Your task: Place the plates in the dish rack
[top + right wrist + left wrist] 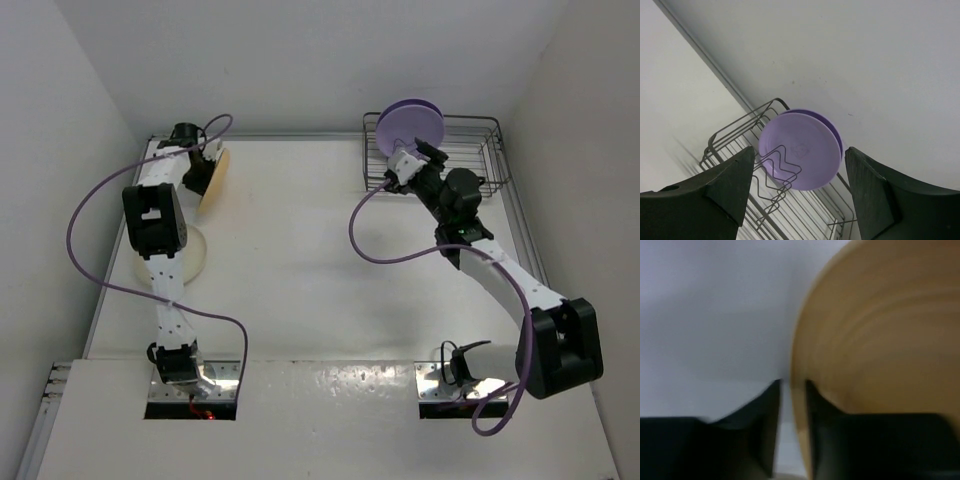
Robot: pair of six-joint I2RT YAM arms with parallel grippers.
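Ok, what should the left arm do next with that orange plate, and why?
Probably close the left gripper fully on the rim of the orange plate before lifting. Its fingers straddle the rim, but a sliver of gap shows beside one finger, so the grip may not be firm yet.

Bright, even, diffuse light fills the top view. The white tabletop point(300, 260) shows only faint, soft-edged shadows, and the metal strip point(330, 380) at its near edge carries speckled glare. The left wrist view is smeared and out of focus: the orange-yellow plate point(880, 340) is a soft blur with vague rings, and the left gripper point(791, 390) is a black shape without detail. The right wrist view is sharper, with crisp wires on the dish rack point(740, 130). The right gripper point(797, 170) is dark and underexposed.
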